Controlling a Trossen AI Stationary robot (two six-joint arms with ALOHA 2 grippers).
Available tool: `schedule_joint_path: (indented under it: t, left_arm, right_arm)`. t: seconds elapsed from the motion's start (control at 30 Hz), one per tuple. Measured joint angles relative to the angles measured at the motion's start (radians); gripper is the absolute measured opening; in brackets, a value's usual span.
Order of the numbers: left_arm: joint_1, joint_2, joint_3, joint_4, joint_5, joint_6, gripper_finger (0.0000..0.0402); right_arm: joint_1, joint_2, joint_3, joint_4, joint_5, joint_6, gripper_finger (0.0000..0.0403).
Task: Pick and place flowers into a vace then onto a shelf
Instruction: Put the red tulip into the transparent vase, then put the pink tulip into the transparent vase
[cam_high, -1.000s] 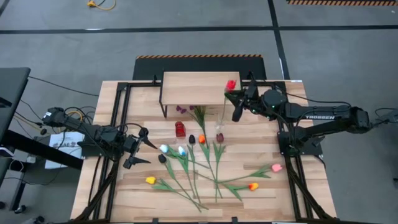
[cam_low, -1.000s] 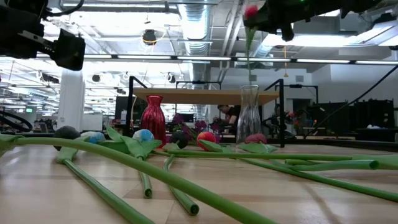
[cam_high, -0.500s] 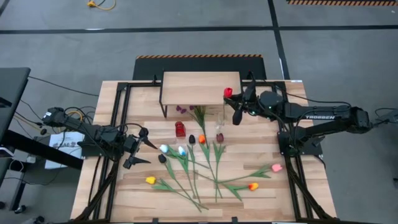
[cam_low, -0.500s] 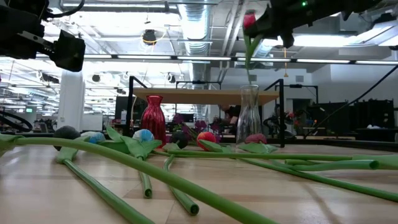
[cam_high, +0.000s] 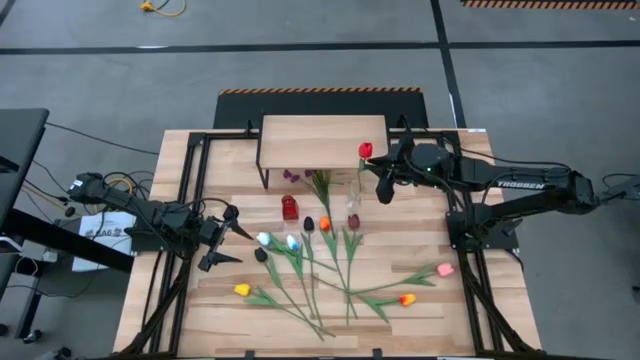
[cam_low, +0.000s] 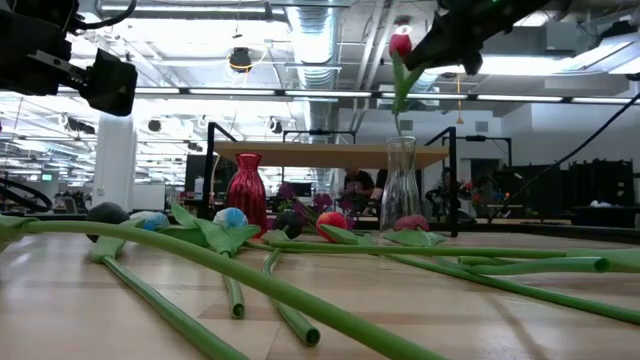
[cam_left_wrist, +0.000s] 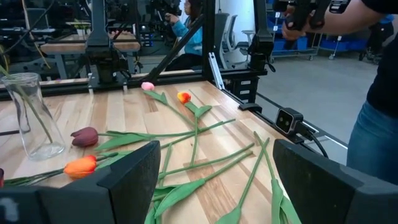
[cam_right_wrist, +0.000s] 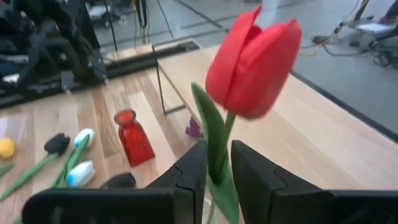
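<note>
My right gripper (cam_high: 377, 166) is up over the clear glass vase (cam_low: 400, 186), shut on a red tulip (cam_right_wrist: 252, 62). The tulip's head (cam_low: 401, 44) is above the fingers and its stem runs down into the vase's neck. The vase stands on the table just in front of the shelf (cam_high: 320, 140). Several more flowers (cam_high: 320, 268) lie flat on the planks. My left gripper (cam_high: 228, 236) waits open at the table's left side, holding nothing. My right gripper pinches the tulip's green stem and leaf (cam_right_wrist: 217, 149) between its two fingers, just below the red head. The fingers come from the table's right, slanting a little downward, and lie across the stem. The tulip stands nearly upright, its lower stem (cam_low: 397, 125) in the vase.
A small red vase (cam_high: 290, 207) stands left of the clear one, with dark, orange and maroon tulip heads beside it. The shelf's black legs (cam_low: 212, 180) stand close behind both vases. A person (cam_left_wrist: 379, 93) stands beyond the table's near edge.
My right gripper has tipped its fingers downward over the clear vase while staying shut on the tulip. The red head has sunk a little and come slightly toward the near edge; the stem stays in the vase's neck.
</note>
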Motion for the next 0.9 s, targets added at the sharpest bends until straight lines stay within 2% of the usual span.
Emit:
schedule_joint_path:
  t: [0.27,0.43,0.6,0.9]
  left_arm:
    - [0.0,0.0,0.0,-0.001,0.0,0.0,0.0303]
    - [0.0,0.0,0.0,-0.001,0.0,-0.011,0.0303]
    - [0.0,0.0,0.0,-0.001,0.0,-0.012,0.0303]
    - [0.0,0.0,0.0,-0.001,-0.001,-0.012,0.0303]
  right_arm:
    - [0.0,0.0,0.069,-0.168,-0.001,0.001,0.0068]
    - [0.017,0.0,0.13,-0.309,-0.065,0.002,0.0068]
    - [0.07,0.0,0.178,-0.444,-0.104,0.002,0.0068]
    - [0.201,0.0,0.188,-0.585,-0.185,0.075,0.0068]
